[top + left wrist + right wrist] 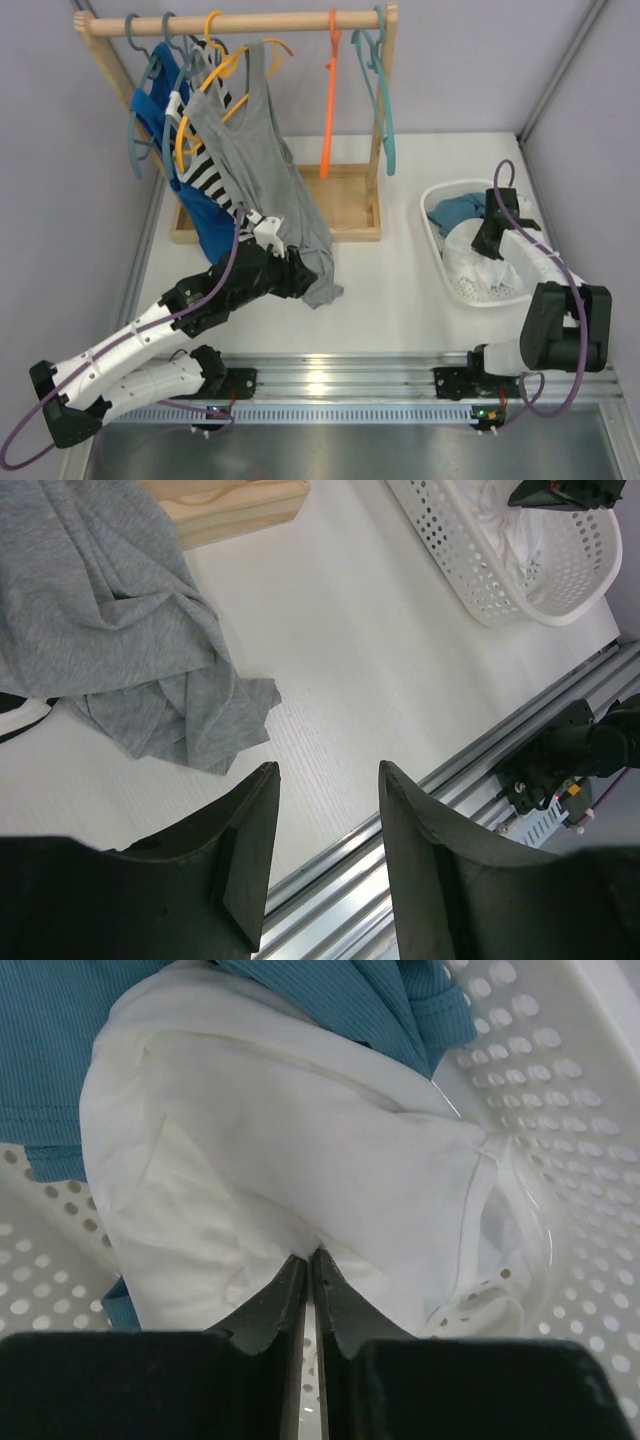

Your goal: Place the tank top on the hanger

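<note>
The white tank top [300, 1150] lies bunched in the white perforated basket [455, 285], partly over a teal-blue garment [60, 1050]. My right gripper [308, 1256] reaches down into the basket, its jaws pinched together on a fold of the white fabric. In the top view the right gripper [490, 240] hangs over the basket's middle. The bright orange hanger [328, 110] hangs bare on the wooden rail [240, 22], right of centre. My left gripper [325, 775] is open and holds nothing, hovering over the table by the hem of a grey tank top [120, 630].
The wooden rack [345, 205] at the back holds a grey tank top [265, 170], a blue garment [165, 115], a striped piece [205, 165], a yellow-orange hanger [215, 60] and teal hangers [380, 90]. An aluminium rail [330, 380] runs along the near edge.
</note>
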Tool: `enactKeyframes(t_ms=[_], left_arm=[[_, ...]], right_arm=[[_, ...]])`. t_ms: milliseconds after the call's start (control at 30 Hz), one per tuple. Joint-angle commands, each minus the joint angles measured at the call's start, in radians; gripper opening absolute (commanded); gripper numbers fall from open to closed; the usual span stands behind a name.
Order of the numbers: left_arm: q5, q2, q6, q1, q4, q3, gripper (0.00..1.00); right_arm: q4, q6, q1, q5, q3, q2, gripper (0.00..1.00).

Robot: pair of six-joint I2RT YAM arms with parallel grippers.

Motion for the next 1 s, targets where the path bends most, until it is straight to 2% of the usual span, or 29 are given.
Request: enactKeyframes(t_ms=[0,33,200,367,800,967], left_arm=[[0.01,-0.002,-0.014,-0.005,0.033,-0.004,0.5],[0.01,-0.004,-0.015,-0.005,0.031,-0.005,0.5],[0.003,-0.005,-0.014,-0.005,0.028,0.004,0.5],[0.001,-0.001,-0.008,-0.005,0.028,0.028,0.5],[0.015,-0.013,0.014,-0.005,0.048,0.039,0.51],[0.035,-0.013,0.025,-0.005,0.085,0.035,0.51]], right_arm=[[-0.027,0.0,-0.013,-0.024,0.045,-0.074,0.04],[-0.041,-0.001,-0.013,-0.036,0.063,-0.103,0.0],[-0.17,-0.034,-0.013,-0.108,0.198,-0.263,0.0],[-0.269,-0.02,-0.01,-0.264,0.382,-0.364,0.0],[-0.326,0.077,0.007,-0.625,0.747,-0.403,0.0],[-0.297,0.132,0.021,-0.734,0.76,-0.427,0.0]])
